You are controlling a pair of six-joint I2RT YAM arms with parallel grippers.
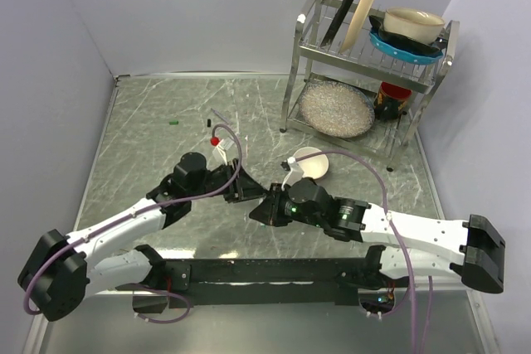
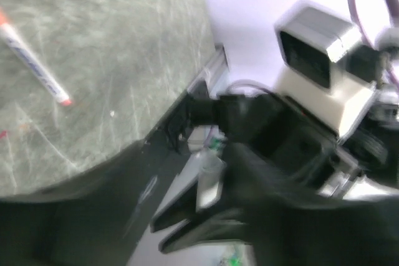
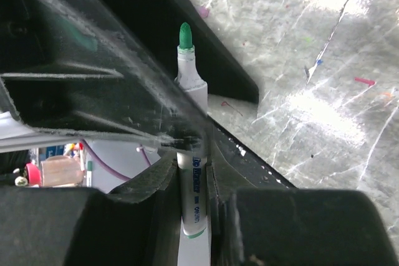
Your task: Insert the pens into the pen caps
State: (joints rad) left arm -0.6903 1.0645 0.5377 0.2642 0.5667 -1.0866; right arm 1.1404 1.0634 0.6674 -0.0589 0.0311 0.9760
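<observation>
While the right gripper [image 3: 193, 175] clamps the uncapped green pen [image 3: 190, 88], the green cap [image 1: 173, 122] lies loose at ten o'clock; the left gripper [image 1: 245, 186] is open, but whether it is still moving cannot be determined.

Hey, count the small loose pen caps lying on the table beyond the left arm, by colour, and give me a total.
Green cap: 1
Black cap: 1
Total: 2

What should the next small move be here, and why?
Probably send the left gripper to the green cap lying loose on the table: the right gripper clamps a pen whose green tip is bare.
</observation>
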